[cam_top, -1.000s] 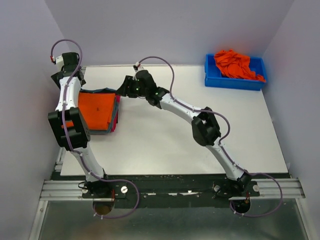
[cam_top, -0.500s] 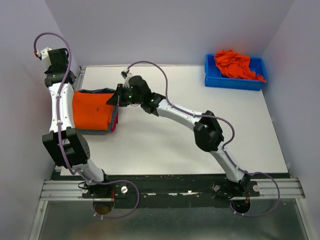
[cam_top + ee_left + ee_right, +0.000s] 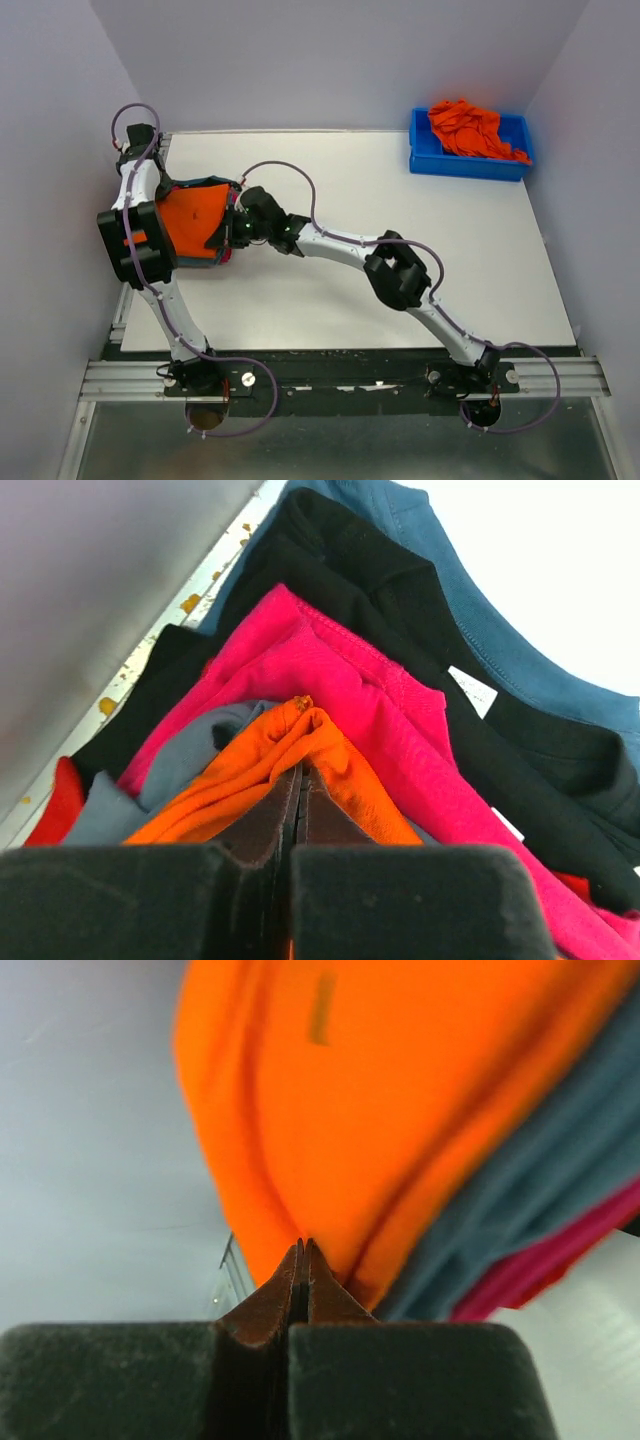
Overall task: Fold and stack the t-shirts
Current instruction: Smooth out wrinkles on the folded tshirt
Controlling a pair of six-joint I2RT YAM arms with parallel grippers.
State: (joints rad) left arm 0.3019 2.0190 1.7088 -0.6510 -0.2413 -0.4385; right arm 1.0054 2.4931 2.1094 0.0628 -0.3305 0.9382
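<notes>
**A:** Seen from above, what takes up the tabletop (image 3: 330, 290)?

**B:** Mostly the arms. The right arm (image 3: 400, 272) lies stretched low across it toward the left. The left arm (image 3: 137, 245) runs along the left edge with its elbow raised and its wrist bent down. Both end at the stack of t-shirts (image 3: 195, 222) in the far left part. At the far right, well apart, a blue bin (image 3: 420, 160) holds crumpled orange t-shirts (image 3: 465, 128).

**A:** What do the wrist cameras add?

**B:** They show the layers the overhead view hides. Under the top orange t-shirt (image 3: 245, 775) lie grey cloth, a pink t-shirt (image 3: 350, 680), black cloth (image 3: 380, 590) and blue cloth. The left claw (image 3: 302, 768) is closed, with orange cloth bunched between its tips. The right claw (image 3: 303, 1245) is closed too, nipping the orange edge, with grey-blue and pink layers beneath. Neither wrist view shows the bin.
</notes>
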